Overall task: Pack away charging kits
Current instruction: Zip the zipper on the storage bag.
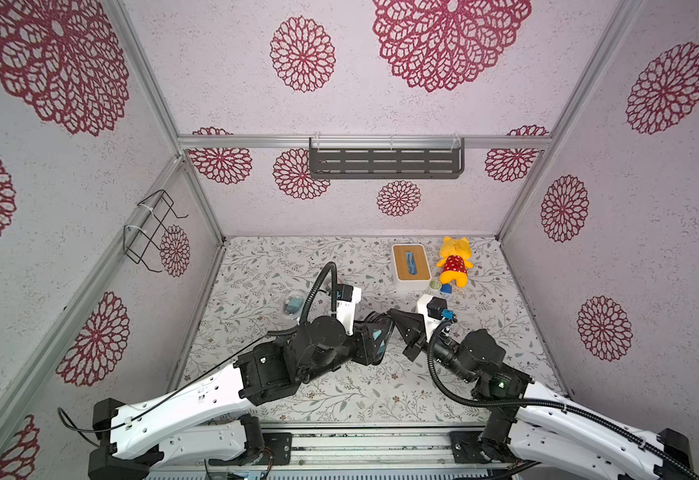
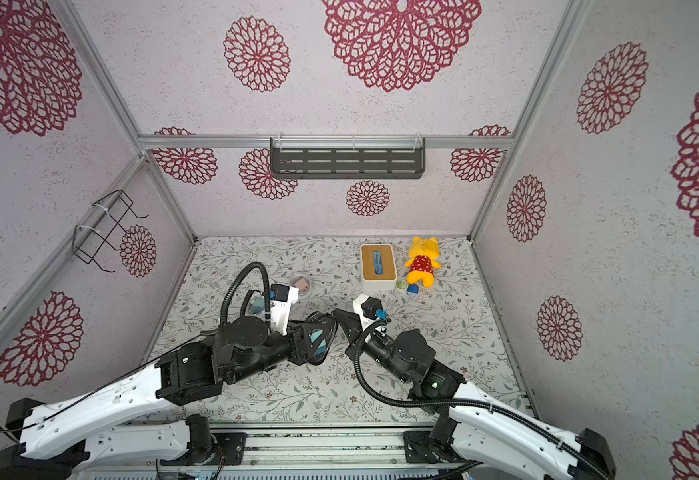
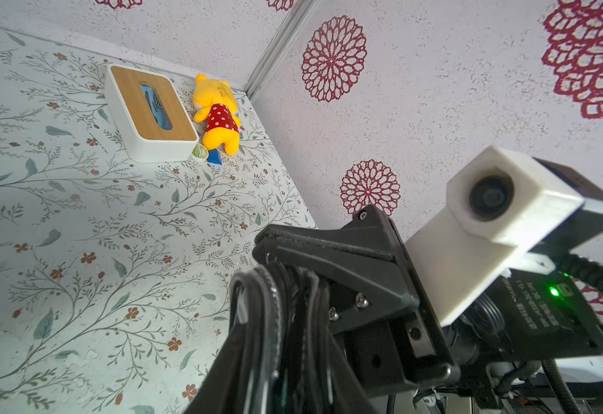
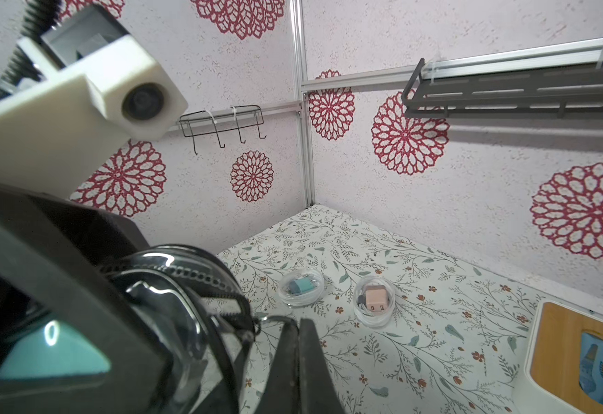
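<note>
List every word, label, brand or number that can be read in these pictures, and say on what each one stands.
No text can be read with certainty.
White print on the black motor housing by the green light: too small and turned to read.
Print on the small round green lid beside the white box with wooden top: blurred.
Print on the blue packet in that box's slot: blurred.

Each clear case (image 4: 374,303) looks like shiny plastic. The white box (image 3: 149,151) has a smooth wooden top (image 3: 128,89). The yellow toy (image 3: 217,138) is soft, fuzzy cloth. The bench (image 3: 78,215) looks matt.
</note>
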